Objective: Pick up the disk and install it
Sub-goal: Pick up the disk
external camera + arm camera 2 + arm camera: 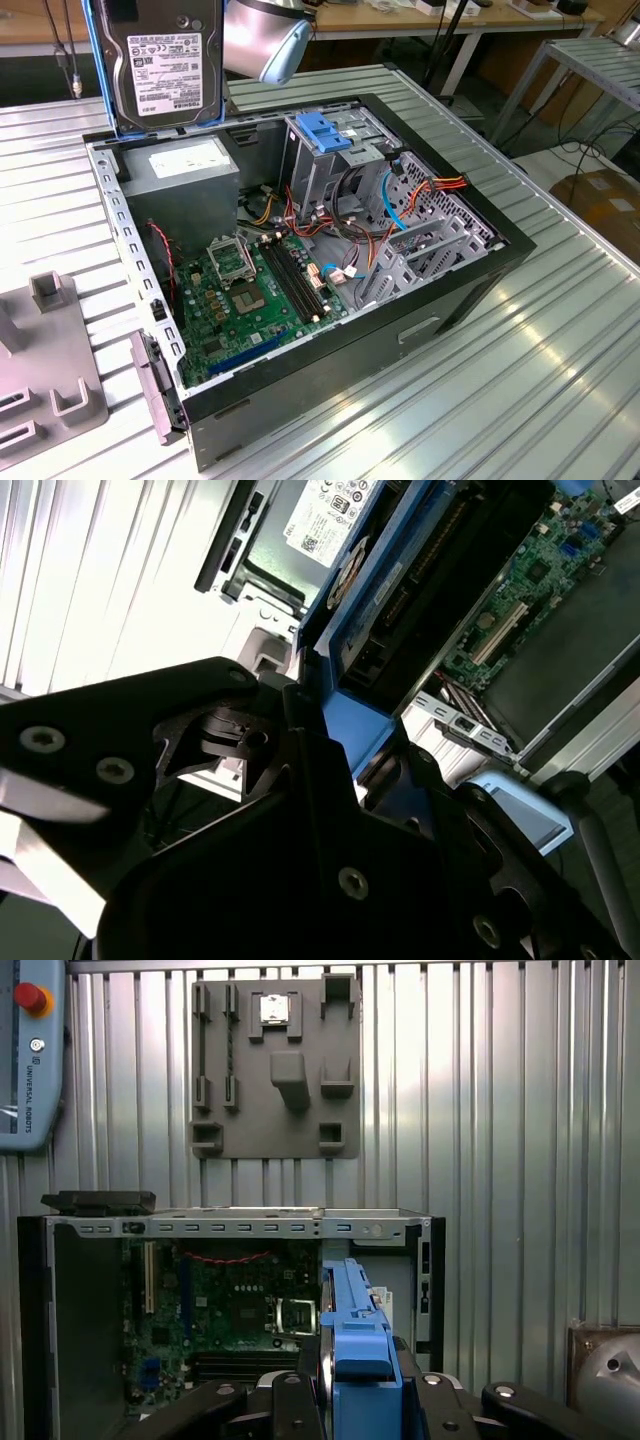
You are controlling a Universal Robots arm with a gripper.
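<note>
The disk [165, 60] hangs upright high over the far corner of the open computer case [470, 300], at the exterior view's left. Its labelled face points toward the exterior camera and its blue carrier frame runs down its edges. Part of the arm [265, 40] shows just beside it. In both wrist views my black gripper [362, 1392] is shut on the disk's blue carrier [355, 1335], one finger on each side. The second wrist view looks along the disk [425, 590] from the gripper [335, 735] down to the case below.
Inside the case lie a green motherboard [255, 290], a grey power supply [185, 170] and a tall metal cage with a wide blue tab [325, 130], with loose cables [392, 205] beside it. A grey fixture plate [275, 1070] and a pendant [30, 1060] lie on the ribbed table.
</note>
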